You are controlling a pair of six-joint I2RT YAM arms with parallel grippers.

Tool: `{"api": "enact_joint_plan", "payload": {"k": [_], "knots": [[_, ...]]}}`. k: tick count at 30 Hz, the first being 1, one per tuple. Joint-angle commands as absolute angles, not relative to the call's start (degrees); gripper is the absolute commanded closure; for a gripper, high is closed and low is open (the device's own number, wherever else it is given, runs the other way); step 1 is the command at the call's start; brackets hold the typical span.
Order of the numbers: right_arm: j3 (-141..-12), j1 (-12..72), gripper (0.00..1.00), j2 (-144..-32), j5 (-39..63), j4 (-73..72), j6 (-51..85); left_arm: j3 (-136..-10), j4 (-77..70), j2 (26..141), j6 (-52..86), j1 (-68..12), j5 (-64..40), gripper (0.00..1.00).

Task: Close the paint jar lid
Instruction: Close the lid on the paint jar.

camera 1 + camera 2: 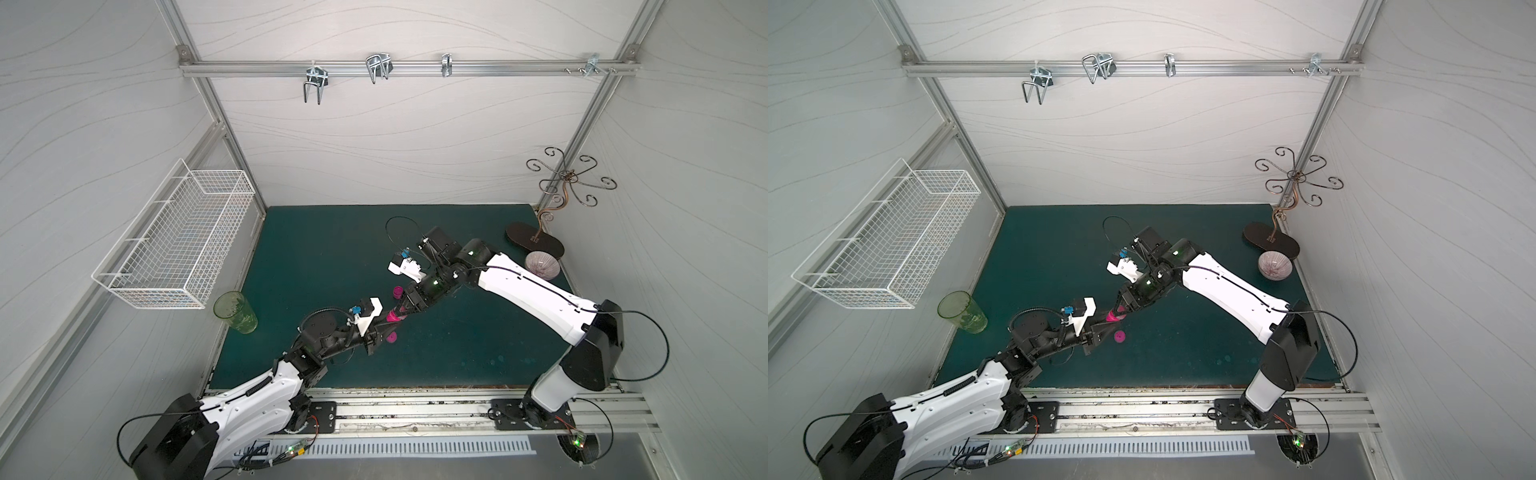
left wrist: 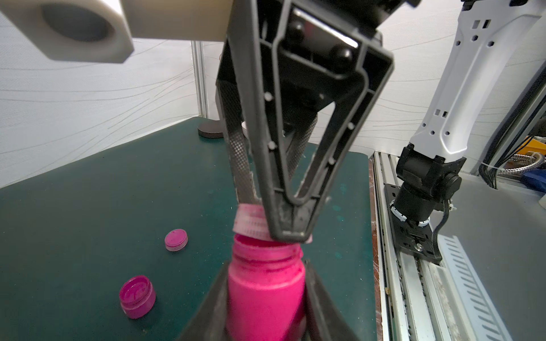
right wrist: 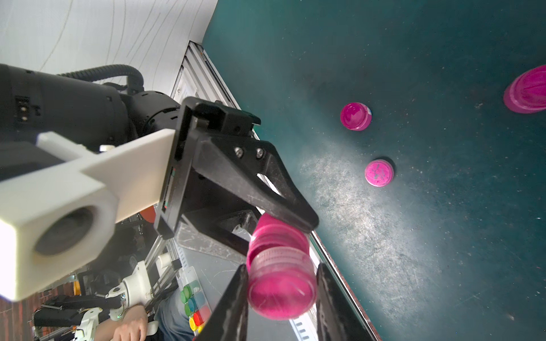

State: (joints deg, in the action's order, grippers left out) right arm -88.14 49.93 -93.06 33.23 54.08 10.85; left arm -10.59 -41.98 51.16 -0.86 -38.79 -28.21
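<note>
Pink paint jar (image 2: 266, 289) clamped in my left end effector (image 2: 266, 313), lid (image 2: 251, 223) meeting its open mouth.
I hold the jar low on its body, apparently lifted off the green surface (image 2: 88, 206) near the front middle, so the threads are free and it can't spin. My right end effector (image 3: 280, 295) grips the ribbed lid, which looks cocked on the rim, not yet seated. A flat pink cap (image 2: 176, 240) and a small pink pot (image 2: 137, 296) lie apart, clear of the work.

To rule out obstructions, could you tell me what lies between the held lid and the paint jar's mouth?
Nothing; in the left wrist view the tilted lid sits right at the open mouth of the pink paint jar.
</note>
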Motion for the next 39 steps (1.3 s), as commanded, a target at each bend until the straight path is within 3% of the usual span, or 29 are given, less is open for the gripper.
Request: {"api": "enact_joint_plan", "payload": {"k": [1, 39], "knots": [[-89.47, 51.14, 0.74, -94.47, 34.45, 54.49, 9.80, -11.60, -46.08, 50.88, -1.54, -39.28, -29.78, 1.00], [-91.32, 58.36, 0.76, -99.62, 39.83, 57.81, -5.42, -11.87, -45.59, 47.73, 0.00, -39.37, -31.73, 1.00]]}}
